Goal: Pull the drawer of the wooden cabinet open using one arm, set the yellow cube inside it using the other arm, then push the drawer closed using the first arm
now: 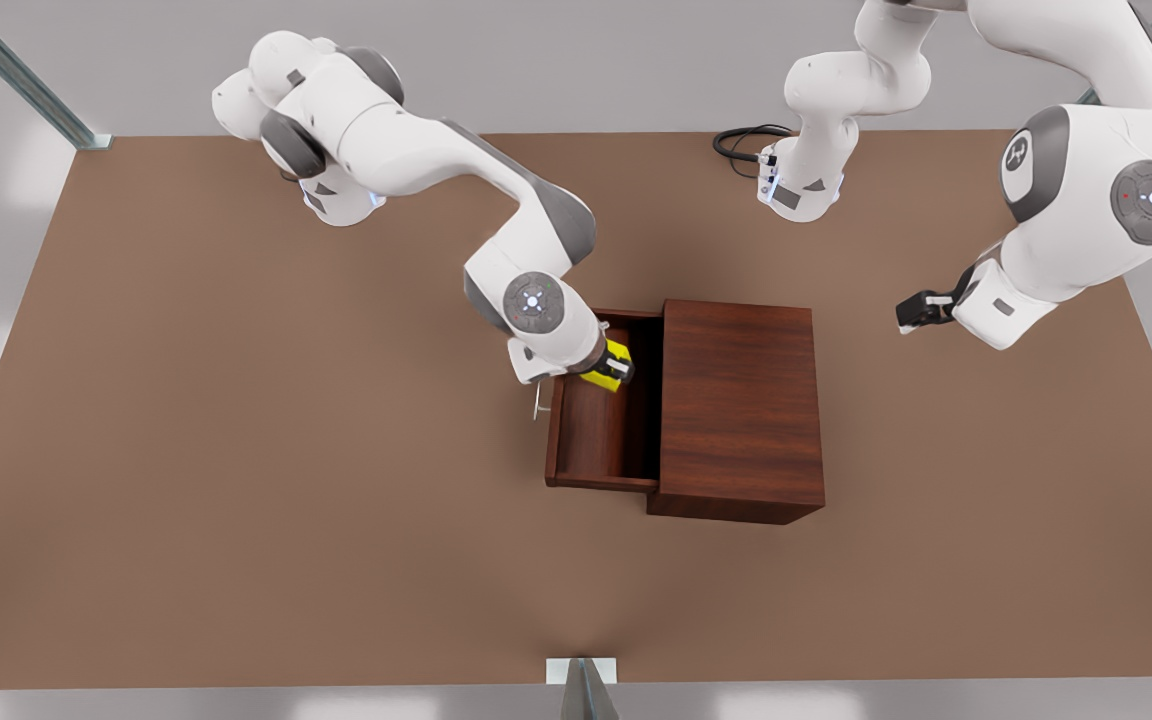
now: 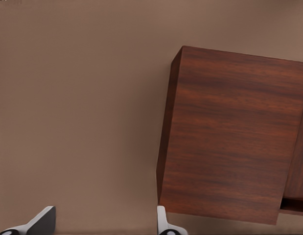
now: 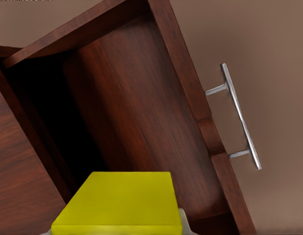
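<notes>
**Cube held over the open drawer**

The right gripper [image 1: 614, 368] is clamped on the yellow cube [image 1: 613, 364], just above the drawer [image 1: 601, 430]. The drawer is pulled out of the wooden cabinet [image 1: 741, 405], and its floor lies straight below the cube, so the cube probably just needs to go down. The right wrist view shows the silver handle [image 3: 239, 117] up close. The left gripper [image 1: 921, 310] waits well away from the cabinet, fingers [image 2: 41, 220] spread apart.
</notes>
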You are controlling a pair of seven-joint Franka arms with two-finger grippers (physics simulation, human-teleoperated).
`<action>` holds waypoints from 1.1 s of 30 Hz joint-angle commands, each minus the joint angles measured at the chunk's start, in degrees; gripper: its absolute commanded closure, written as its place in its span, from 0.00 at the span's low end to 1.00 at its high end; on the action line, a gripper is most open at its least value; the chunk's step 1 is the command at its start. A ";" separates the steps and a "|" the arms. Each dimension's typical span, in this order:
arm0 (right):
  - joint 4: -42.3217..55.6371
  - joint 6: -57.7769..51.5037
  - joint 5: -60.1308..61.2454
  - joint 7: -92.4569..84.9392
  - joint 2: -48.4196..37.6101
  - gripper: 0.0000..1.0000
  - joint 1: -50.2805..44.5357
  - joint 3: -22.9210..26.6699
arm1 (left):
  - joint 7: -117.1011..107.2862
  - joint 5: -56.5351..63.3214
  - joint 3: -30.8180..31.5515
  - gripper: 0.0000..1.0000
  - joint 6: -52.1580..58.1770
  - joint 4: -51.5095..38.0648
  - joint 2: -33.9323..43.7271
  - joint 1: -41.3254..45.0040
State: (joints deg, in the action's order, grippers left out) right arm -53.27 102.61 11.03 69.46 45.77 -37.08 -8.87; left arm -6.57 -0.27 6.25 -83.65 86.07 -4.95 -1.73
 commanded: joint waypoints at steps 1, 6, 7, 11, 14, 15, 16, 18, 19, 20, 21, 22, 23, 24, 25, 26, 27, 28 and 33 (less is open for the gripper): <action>1.24 2.69 -0.22 26.60 1.42 0.24 -1.06 0.95 | 10.97 0.01 -0.01 0.00 0.24 -0.02 0.03 0.15; 1.42 2.77 -1.01 25.99 1.96 0.00 -2.03 2.28 | 10.97 -0.43 1.04 0.00 1.20 -0.20 0.03 1.29; 1.42 2.77 -1.01 25.99 1.96 0.00 -2.03 2.36 | 10.53 -1.22 1.92 0.00 1.74 -0.64 -0.23 1.73; 1.42 -2.06 -3.47 25.11 -1.65 0.00 7.10 3.07 | 8.60 -0.96 3.50 0.00 2.70 0.07 -0.50 1.82; 1.42 -8.03 -4.00 13.09 -3.49 0.00 19.84 3.07 | 8.42 -0.52 3.85 0.00 2.61 -0.64 -0.94 1.90; 1.42 -10.31 -4.00 8.17 -3.85 0.00 22.91 3.07 | 8.42 -0.43 4.12 0.00 2.70 -0.55 -0.94 2.08; 1.42 -13.39 -4.26 0.97 -3.93 0.00 27.66 2.89 | 8.42 -0.43 4.12 0.00 2.79 -0.11 -0.76 2.08; 1.24 -18.14 -7.78 -17.92 -4.90 0.00 34.78 3.07 | 8.86 0.88 4.21 0.00 3.32 -1.33 -1.02 2.43; 0.80 -17.97 -9.26 -26.26 -5.95 0.00 37.59 3.07 | 8.77 0.89 4.21 0.00 3.32 -1.43 -1.20 2.43; -0.07 -17.09 -9.97 -38.98 -8.22 0.00 39.79 2.89 | 8.25 0.88 4.29 0.00 3.32 -1.43 -1.38 2.69; -7.69 -14.55 -9.71 -56.32 -11.56 0.00 41.12 6.13 | 2.05 0.18 4.29 0.00 3.14 -1.60 -1.64 4.01; -19.65 -10.51 -9.36 -63.83 -17.98 0.00 40.68 7.90 | -16.86 -1.48 4.29 0.00 2.88 -4.22 -2.95 7.61; -29.59 -6.72 -9.27 -64.63 -23.17 0.00 40.68 8.08 | -34.51 -4.83 4.38 0.00 2.88 -9.68 -6.47 11.13; -37.42 -5.32 -9.27 -64.71 -28.27 0.00 40.68 8.08 | -48.51 -4.48 4.38 0.07 0.07 -10.57 -6.74 16.22; -42.68 -4.26 -9.19 -64.71 -32.04 0.00 40.68 8.08 | -57.20 -4.48 4.38 0.46 -0.29 -10.83 -6.83 19.03; -45.96 -5.30 -9.45 -64.54 -36.97 0.00 40.86 8.43 | -73.27 -4.04 4.38 1.00 -1.42 -10.83 -7.96 25.09; -43.34 -9.24 -10.32 -64.80 -37.25 0.00 41.38 8.69 | -85.82 -2.81 4.38 1.00 -5.36 -10.83 -8.93 27.91; -41.39 -11.11 -10.33 -64.89 -36.19 0.00 42.62 8.61 | -107.08 -2.46 4.38 1.00 -11.96 -13.36 -12.96 30.72; -41.03 -11.29 -10.24 -63.92 -34.96 0.00 41.39 7.99 | -145.56 -0.17 3.77 1.00 -26.30 -22.78 -26.86 39.52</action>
State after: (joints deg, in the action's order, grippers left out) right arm -94.36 92.29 0.90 37.90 10.88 4.82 -0.80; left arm -54.47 -0.19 10.12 -96.69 64.23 -30.57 37.23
